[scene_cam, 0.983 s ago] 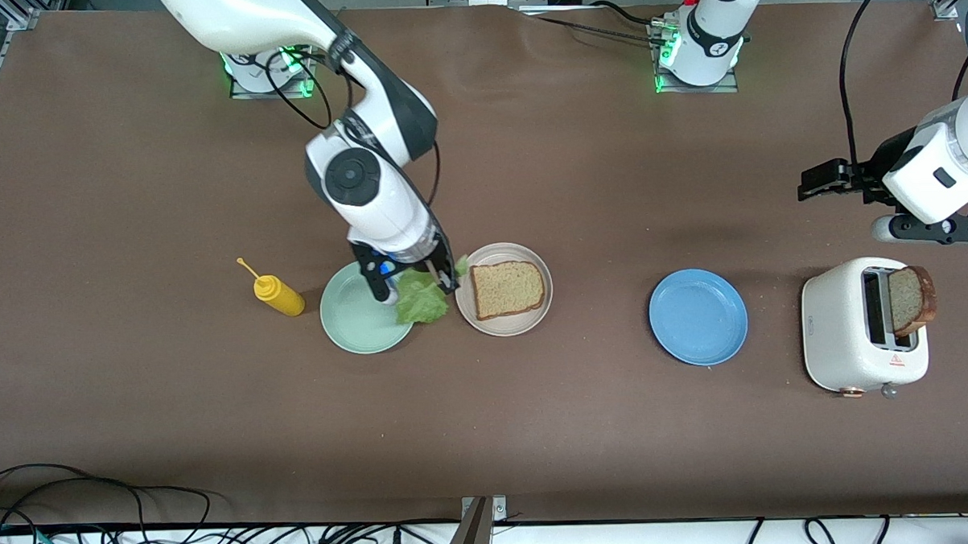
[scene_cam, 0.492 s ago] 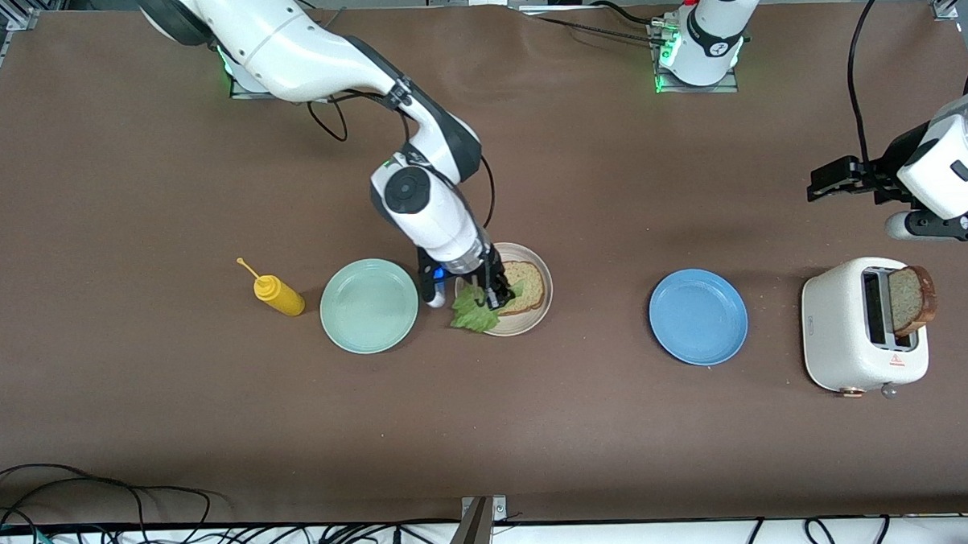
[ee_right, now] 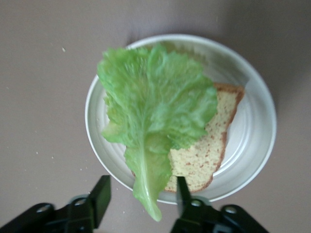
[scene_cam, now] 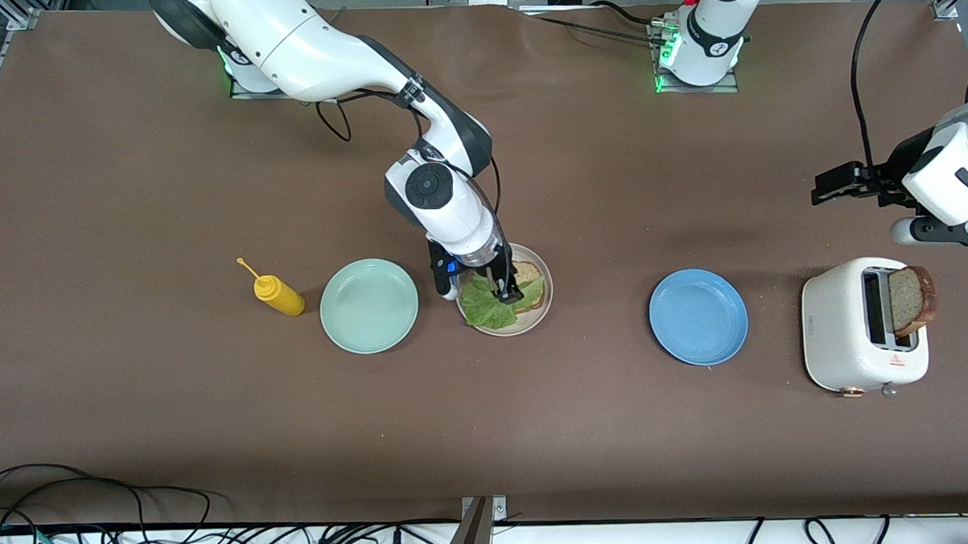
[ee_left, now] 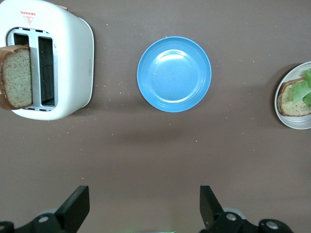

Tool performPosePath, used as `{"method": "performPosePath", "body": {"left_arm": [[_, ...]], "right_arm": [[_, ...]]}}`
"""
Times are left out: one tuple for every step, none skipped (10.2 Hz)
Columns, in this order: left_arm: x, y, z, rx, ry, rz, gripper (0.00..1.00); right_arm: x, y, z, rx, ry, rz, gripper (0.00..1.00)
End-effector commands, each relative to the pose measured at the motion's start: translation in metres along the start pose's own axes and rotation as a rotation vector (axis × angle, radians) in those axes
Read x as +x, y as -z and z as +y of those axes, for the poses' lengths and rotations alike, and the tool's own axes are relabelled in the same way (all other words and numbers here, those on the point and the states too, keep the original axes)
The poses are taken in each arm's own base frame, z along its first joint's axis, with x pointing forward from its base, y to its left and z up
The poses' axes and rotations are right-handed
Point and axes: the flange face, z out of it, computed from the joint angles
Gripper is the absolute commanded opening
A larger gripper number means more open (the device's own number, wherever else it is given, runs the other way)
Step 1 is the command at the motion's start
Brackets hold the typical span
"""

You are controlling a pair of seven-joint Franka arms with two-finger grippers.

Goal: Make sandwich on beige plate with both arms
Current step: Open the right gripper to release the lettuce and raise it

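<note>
The beige plate (scene_cam: 543, 304) (ee_right: 262, 145) holds one slice of speckled bread (scene_cam: 530, 272) (ee_right: 204, 155). A crinkled green lettuce leaf (scene_cam: 485, 308) (ee_right: 155, 111) lies across the bread, its stem end hanging past the plate's rim. My right gripper (scene_cam: 476, 288) (ee_right: 142, 187) hovers just over that rim. It is open, with the stem loose between its fingers. A second bread slice (scene_cam: 910, 299) (ee_left: 17, 77) stands in the toaster (scene_cam: 852, 331) (ee_left: 68, 63). My left gripper (scene_cam: 819, 193) (ee_left: 145, 191) is open and empty above bare table beside the toaster.
A blue plate (scene_cam: 698, 317) (ee_left: 174, 74) sits between the beige plate and the toaster. A mint-green plate (scene_cam: 369, 306) and a yellow squeeze bottle (scene_cam: 279, 295) lie toward the right arm's end. Cables run along the table's front edge.
My right gripper carried the lettuce from the mint-green plate to the beige plate, then opened, leaving the leaf on the bread. The left arm drifted slightly.
</note>
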Motion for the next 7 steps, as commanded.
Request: {"method": "performPosePath", "body": {"left_arm": [[0.003,0.006,-0.004,0.04,0.01,0.01,1.0],[0.003,0.007,-0.005,0.04,0.012,0.01,1.0],[0.003,0.007,-0.005,0.04,0.013,0.01,1.0],[0.003,0.007,-0.005,0.04,0.013,0.01,1.0],[0.003,0.006,-0.004,0.039,0.012,0.01,1.0],[0.003,0.006,-0.004,0.039,0.012,0.01,1.0],[0.003,0.006,-0.004,0.037,0.011,0.01,1.0]], "right_arm": [[0.002,0.052,-0.014,0.001,0.108,0.098,1.0],[0.004,0.062,-0.011,-0.046,0.253,0.167,1.0],[0.013,0.083,-0.01,-0.127,0.41,0.216,1.0],[0.043,0.105,-0.021,-0.193,0.525,0.228,1.0],[0.061,0.124,-0.026,-0.248,0.631,0.228,1.0],[0.09,0.142,-0.033,-0.305,0.717,0.225,1.0],[0.116,0.159,-0.036,-0.369,0.811,0.215,1.0]]}}
